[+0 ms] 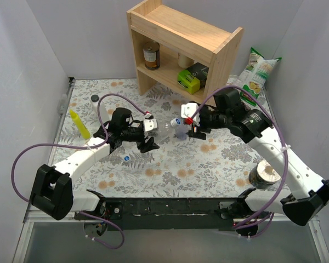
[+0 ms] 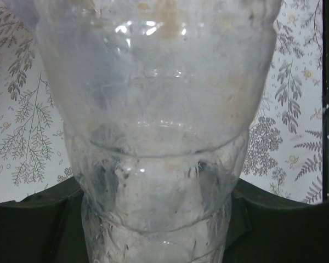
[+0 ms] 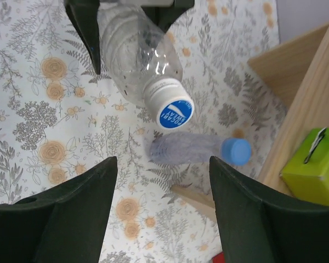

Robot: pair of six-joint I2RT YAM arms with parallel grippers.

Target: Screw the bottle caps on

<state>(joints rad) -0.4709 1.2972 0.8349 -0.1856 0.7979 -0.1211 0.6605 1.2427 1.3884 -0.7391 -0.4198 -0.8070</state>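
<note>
My left gripper (image 1: 151, 135) is shut on a clear bottle (image 1: 163, 130) and holds it off the table, neck pointing at the right gripper. In the left wrist view that bottle (image 2: 153, 109) fills the frame between the dark fingers (image 2: 33, 230). In the right wrist view the bottle (image 3: 137, 55) carries a blue cap (image 3: 174, 112) on its neck. My right gripper (image 3: 163, 164) is open and empty, just short of that cap; it also shows in the top view (image 1: 189, 127). A bluish bottle (image 3: 186, 148) with a blue cap (image 3: 236, 150) lies on the table beneath. A loose blue cap (image 1: 126, 157) lies near the left arm.
A wooden shelf (image 1: 181, 44) stands at the back with a can (image 1: 151, 55) and a green box (image 1: 189, 82). A yellow squeeze bottle (image 1: 79, 123) and a white bottle (image 1: 96, 112) stand at the left. A snack bag (image 1: 257, 74) and a tin (image 1: 265, 175) are at the right.
</note>
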